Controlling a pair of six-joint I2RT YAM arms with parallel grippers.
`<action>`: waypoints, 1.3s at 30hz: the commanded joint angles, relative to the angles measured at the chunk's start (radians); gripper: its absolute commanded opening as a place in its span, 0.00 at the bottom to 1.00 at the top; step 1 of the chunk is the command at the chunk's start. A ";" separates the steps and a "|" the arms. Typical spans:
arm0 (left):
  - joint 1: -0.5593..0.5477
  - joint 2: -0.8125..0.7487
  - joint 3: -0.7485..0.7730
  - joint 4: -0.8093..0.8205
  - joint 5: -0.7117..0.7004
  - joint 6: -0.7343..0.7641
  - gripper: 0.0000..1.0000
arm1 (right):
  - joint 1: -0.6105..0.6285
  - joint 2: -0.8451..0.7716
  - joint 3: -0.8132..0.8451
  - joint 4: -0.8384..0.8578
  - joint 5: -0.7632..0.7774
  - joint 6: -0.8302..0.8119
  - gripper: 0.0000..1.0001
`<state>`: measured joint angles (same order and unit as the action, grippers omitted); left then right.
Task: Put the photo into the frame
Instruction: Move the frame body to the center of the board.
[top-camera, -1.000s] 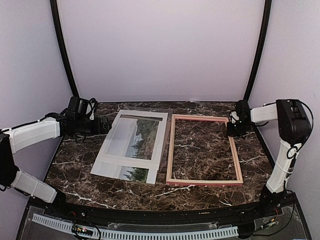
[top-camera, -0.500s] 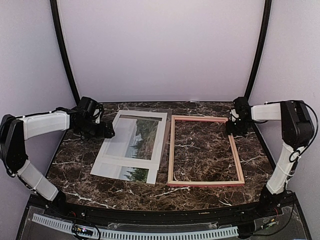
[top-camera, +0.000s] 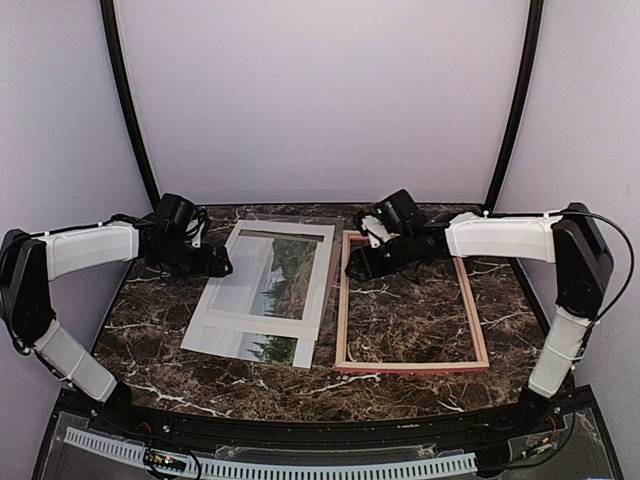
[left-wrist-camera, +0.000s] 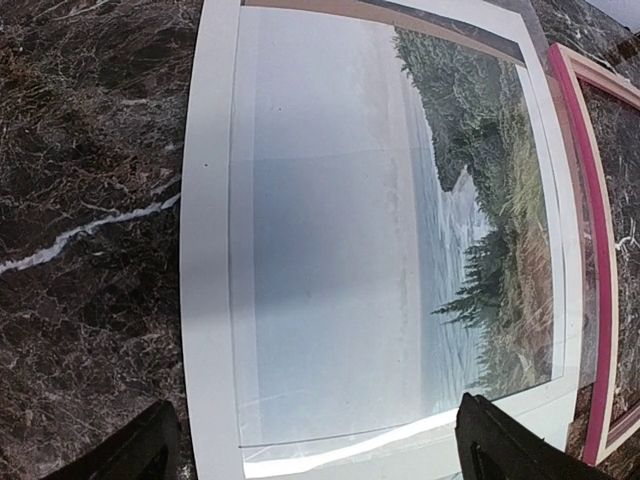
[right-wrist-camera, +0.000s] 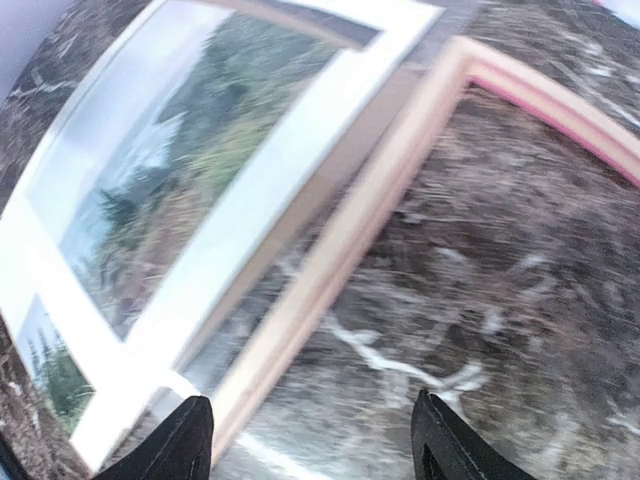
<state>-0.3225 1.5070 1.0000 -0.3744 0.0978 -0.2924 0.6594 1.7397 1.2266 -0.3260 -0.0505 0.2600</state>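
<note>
The photo (top-camera: 283, 272) is lying flat on the table (top-camera: 150, 330), left of centre. It is sitting under a white mat board (top-camera: 228, 325), so its trees and pale water are showing through the window. A strip of it is also peeking out past the mat's near edge, because the two are not squared up. A clear sheet (top-camera: 333, 228) appears to be sticking out at the far right of this stack.

The frame (top-camera: 342, 300) is lying flat just to the right, empty, with bare marble showing inside its rails. That is leaving its opening ready to take the print.

The left fingers (left-wrist-camera: 150, 455) are hovering spread wide at the stack's far left edge, pinching nothing. From the wrist view they are straddling the mat's long side, probably lining up to lift or slide a layer.

The right fingers (right-wrist-camera: 192, 440) are also spread and empty. They are hanging over the frame's far left corner, beside the gap between frame and mat, and whether they are touching the wood I cannot tell. They are likely being placed there to steady the frame or to meet the stack from its right side.

The photo is not yet in the frame, and the mat on top is blocking a direct grip on it.
</note>
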 joint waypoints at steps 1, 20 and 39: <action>0.011 -0.019 0.010 0.006 0.027 -0.002 0.99 | 0.141 0.134 0.124 0.058 -0.079 0.086 0.69; 0.014 -0.008 -0.009 0.039 0.013 -0.056 0.98 | 0.218 0.383 0.310 -0.042 0.009 0.231 0.65; 0.033 0.079 0.037 0.035 0.056 -0.035 0.98 | 0.144 0.385 0.257 -0.058 0.041 0.271 0.68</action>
<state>-0.3130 1.5494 0.9997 -0.3107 0.1230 -0.3477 0.8188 2.1319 1.5120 -0.3889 0.0040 0.5037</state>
